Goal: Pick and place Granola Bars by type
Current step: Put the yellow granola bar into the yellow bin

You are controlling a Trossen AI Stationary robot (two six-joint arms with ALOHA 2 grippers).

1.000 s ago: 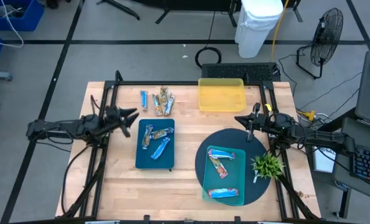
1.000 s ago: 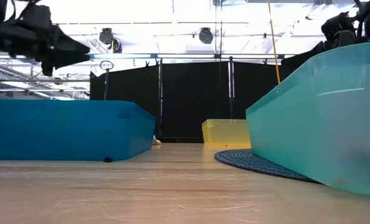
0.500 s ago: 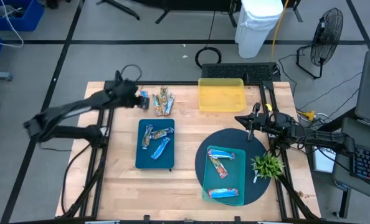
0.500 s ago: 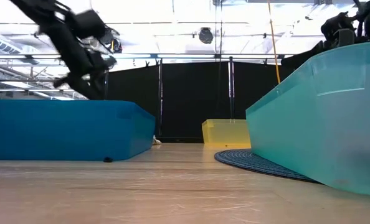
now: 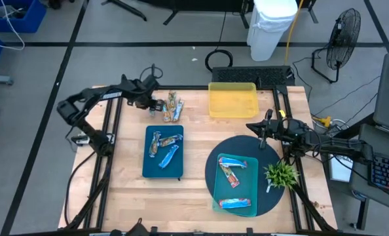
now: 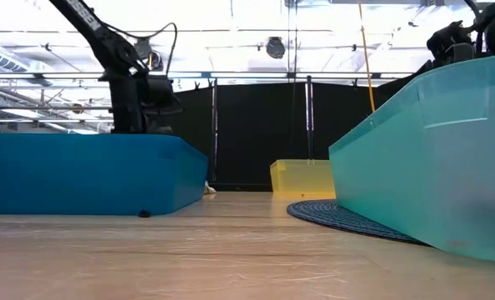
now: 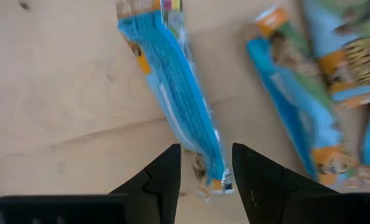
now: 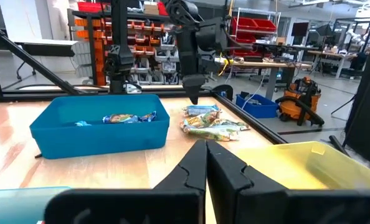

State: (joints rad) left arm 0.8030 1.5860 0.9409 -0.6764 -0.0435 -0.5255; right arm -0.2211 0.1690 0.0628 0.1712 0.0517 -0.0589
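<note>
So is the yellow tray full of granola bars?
No, the yellow tray is empty in the high view; the loose granola bars lie on the wood beside it, where the left gripper hovers.

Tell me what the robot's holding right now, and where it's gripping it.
Nothing. The left gripper is open over a blue bar; the right gripper is shut, empty.

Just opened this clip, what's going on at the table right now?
The robot is sorting granola bars into trays. The left gripper is down over the loose pile of bars at the table's far side, its fingers open around the end of a blue-wrapped bar lying on the wood. The right gripper is shut and waits near the yellow tray. The blue tray and the teal tray each already hold a few bars.
</note>
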